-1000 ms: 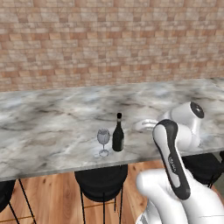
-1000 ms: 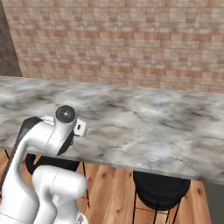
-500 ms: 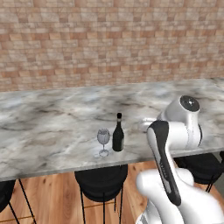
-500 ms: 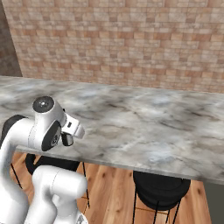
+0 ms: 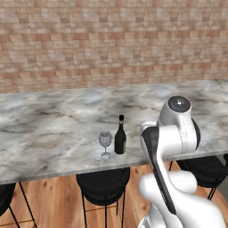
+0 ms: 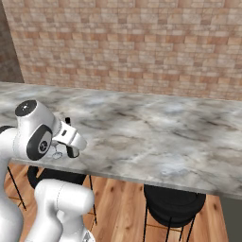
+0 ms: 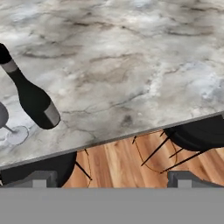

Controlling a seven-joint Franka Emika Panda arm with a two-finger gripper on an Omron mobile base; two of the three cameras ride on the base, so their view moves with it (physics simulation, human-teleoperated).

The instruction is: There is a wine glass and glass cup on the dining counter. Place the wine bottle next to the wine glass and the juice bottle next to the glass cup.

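The wine bottle [image 5: 120, 139] stands upright on the worktop [image 5: 53, 129], near its front edge; the wine glass [image 5: 105, 143] stands just beside it, on its left in the left base view, the two close but apart; a brick wall [image 5: 111, 40] runs behind the worktop; stools [image 5: 102, 186] sit on the wooden floor [image 5: 49, 202] under the front edge, one below the bottle and glass, another [image 6: 174, 208] further right; the arm [image 5: 171, 133] rises in front of the worktop, right of the bottle.
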